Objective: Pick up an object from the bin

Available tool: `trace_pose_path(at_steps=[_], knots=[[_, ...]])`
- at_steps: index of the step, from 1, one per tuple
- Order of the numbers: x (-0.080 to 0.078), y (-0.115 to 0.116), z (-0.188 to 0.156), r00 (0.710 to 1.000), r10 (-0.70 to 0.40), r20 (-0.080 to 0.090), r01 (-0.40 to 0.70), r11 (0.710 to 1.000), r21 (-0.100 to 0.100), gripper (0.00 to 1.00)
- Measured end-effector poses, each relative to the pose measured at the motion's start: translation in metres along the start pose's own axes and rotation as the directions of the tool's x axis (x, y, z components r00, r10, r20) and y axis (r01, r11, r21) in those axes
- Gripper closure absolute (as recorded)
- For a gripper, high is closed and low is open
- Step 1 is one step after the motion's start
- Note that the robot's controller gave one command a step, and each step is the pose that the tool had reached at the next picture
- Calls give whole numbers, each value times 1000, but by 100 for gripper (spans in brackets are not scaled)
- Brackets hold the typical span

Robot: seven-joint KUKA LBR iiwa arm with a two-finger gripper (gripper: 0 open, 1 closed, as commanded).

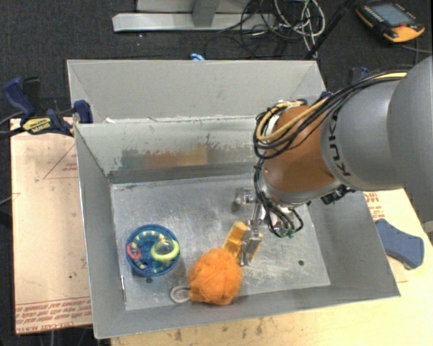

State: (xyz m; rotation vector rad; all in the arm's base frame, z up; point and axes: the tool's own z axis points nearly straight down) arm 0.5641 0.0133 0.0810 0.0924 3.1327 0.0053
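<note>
Arm (376,133), entering from the frame's right, angles its gripper (244,245) down to the bin (96,210) floor, probably to straddle the orange fuzzy ball (214,278) at lower centre, which lies just lower left of the parted, empty fingers (236,237), while a blue round toy (152,250) sits well left.

Grey scuffed bin (189,206); fuzzy orange plush (215,276); blue round toy (152,250) with a yellow-green ring; amber gripper fingers; orange wrist cover (298,158).

A fluffy orange fibre ball (215,276) is lying at the near side (grey loop (180,294) poking out leftward), the gripper's amber finger just beyond it.
</note>
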Motion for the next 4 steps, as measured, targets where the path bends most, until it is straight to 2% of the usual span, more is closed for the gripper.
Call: trace_pose_path(at_steps=[1, 3, 4], knots=[[1, -11, 2, 959, 282, -27, -282, 959, 1, 100], [2, -11, -1, 959, 282, -26, -282, 959, 2, 100], [1, -12, -9, 959, 282, -10, -282, 959, 4, 100]])
